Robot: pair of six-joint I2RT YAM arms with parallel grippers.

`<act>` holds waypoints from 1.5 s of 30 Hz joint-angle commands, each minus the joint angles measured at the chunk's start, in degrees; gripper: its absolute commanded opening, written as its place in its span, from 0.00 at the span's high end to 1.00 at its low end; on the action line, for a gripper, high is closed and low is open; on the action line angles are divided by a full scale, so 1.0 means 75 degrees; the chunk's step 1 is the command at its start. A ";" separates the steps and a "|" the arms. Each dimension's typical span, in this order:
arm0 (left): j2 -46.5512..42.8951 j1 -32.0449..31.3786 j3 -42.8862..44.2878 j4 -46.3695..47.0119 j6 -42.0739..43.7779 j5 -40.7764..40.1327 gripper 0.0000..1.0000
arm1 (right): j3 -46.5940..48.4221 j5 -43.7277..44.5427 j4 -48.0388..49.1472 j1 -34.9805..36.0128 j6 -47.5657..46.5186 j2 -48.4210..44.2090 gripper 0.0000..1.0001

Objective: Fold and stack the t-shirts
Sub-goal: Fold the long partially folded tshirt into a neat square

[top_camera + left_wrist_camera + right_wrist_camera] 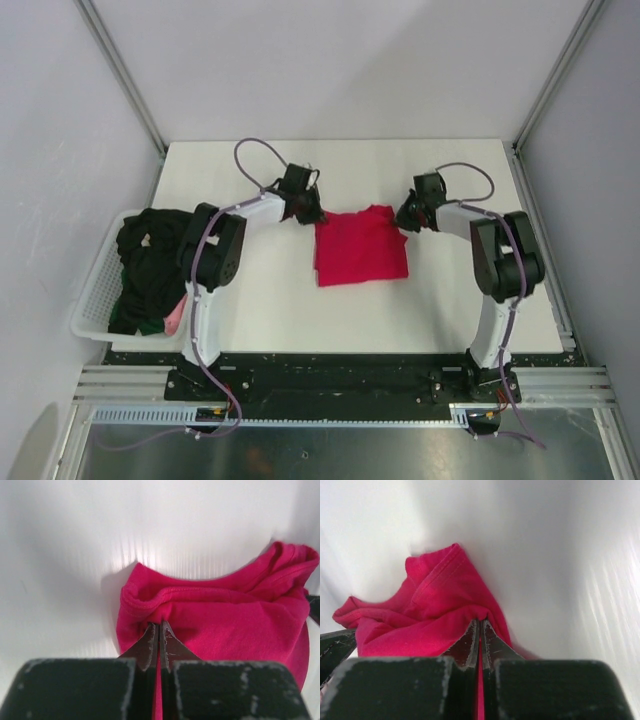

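A crimson-red t-shirt (360, 245) lies folded into a rough rectangle in the middle of the white table. My left gripper (311, 214) is shut on its far left corner; in the left wrist view the cloth (225, 615) bunches between the closed fingers (150, 642). At the far right corner, my right gripper (405, 215) is shut on the same shirt (420, 615), pinched at the tips. A black t-shirt (150, 265) sits heaped in the basket at the left, with a bit of pale pink t-shirt (175, 318) showing beneath it.
A white lattice basket (92, 295) hangs off the table's left edge beside the left arm. Grey walls and metal posts enclose the table (300, 310) on three sides.
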 commanded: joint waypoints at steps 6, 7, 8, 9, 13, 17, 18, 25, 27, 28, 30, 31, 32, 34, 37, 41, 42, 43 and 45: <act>-0.3597 -0.1111 -0.4079 0.0676 -0.0325 -0.0533 1.00 | -0.3525 0.0702 -0.1058 0.0575 0.0370 -0.3541 1.00; -0.3921 -0.1159 -0.4387 0.0719 -0.0369 -0.0574 1.00 | -0.3681 0.0879 -0.1189 0.0687 0.0383 -0.3882 1.00; -0.4200 -0.1201 -0.4629 0.0747 -0.0397 -0.0607 1.00 | -0.3777 0.1072 -0.1342 0.0819 0.0401 -0.4176 1.00; -0.4475 -0.1228 -0.4849 0.0773 -0.0417 -0.0646 1.00 | -0.3830 0.1245 -0.1495 0.0950 0.0405 -0.4457 1.00; -0.5270 -0.1259 -0.5392 0.0775 -0.0463 -0.0753 1.00 | -0.3859 0.1656 -0.1619 0.1212 0.0447 -0.5219 1.00; -0.5693 -0.1218 -0.5594 0.0764 -0.0425 -0.0852 1.00 | -0.3575 0.1684 -0.1388 0.1236 0.0386 -0.5219 0.99; -0.5725 -0.1160 -0.5602 0.0764 -0.0407 -0.0863 1.00 | -0.3448 0.1668 -0.1301 0.1228 0.0339 -0.5102 0.99; -0.5003 -0.0390 -0.5227 0.0763 -0.0187 -0.0728 1.00 | -0.2267 0.1497 -0.0654 0.1059 -0.0053 -0.3550 0.98; -0.4608 -0.0201 -0.5048 0.0769 -0.0073 -0.0732 1.00 | -0.2018 0.1371 -0.0532 0.0958 -0.0112 -0.3100 0.94; -0.4374 -0.0101 -0.4942 0.0766 -0.0015 -0.0744 1.00 | -0.1920 0.1260 -0.0446 0.0896 -0.0139 -0.2888 0.91; -0.3917 0.0094 -0.4701 0.0764 0.0108 -0.0712 1.00 | -0.1720 0.1012 -0.0357 0.0767 -0.0233 -0.2486 0.80; -0.3759 0.0205 -0.4598 0.0769 0.0140 -0.0641 1.00 | -0.1595 0.0940 -0.0393 0.0701 -0.0305 -0.2329 0.74; -0.3662 0.0313 -0.4512 0.0766 0.0150 -0.0581 0.99 | -0.1486 0.0792 -0.0446 0.0639 -0.0405 -0.2239 0.68; -0.3677 0.0494 -0.4394 0.0767 0.0138 -0.0511 0.96 | -0.1330 0.0644 -0.0580 0.0518 -0.0616 -0.2224 0.59; -0.3900 0.0643 -0.4230 0.0749 0.0211 -0.0488 0.83 | -0.1205 0.0604 -0.0861 0.0406 -0.0848 -0.2453 0.55; -0.4249 0.0733 -0.4057 0.0619 0.0252 -0.0427 0.60 | -0.1183 0.0686 -0.1247 0.0652 -0.0969 -0.2914 0.56; -0.4370 0.0747 -0.4036 0.0574 0.0259 -0.0445 0.56 | -0.1186 0.0671 -0.1313 0.0790 -0.0990 -0.3006 0.57; -0.4507 0.0754 -0.4026 0.0534 0.0268 -0.0449 0.54 | -0.1187 0.0658 -0.1346 0.0941 -0.1011 -0.3070 0.58; -0.4829 0.0750 -0.4065 0.0433 0.0278 -0.0457 0.53 | -0.1188 0.0636 -0.1321 0.1312 -0.1078 -0.3112 0.62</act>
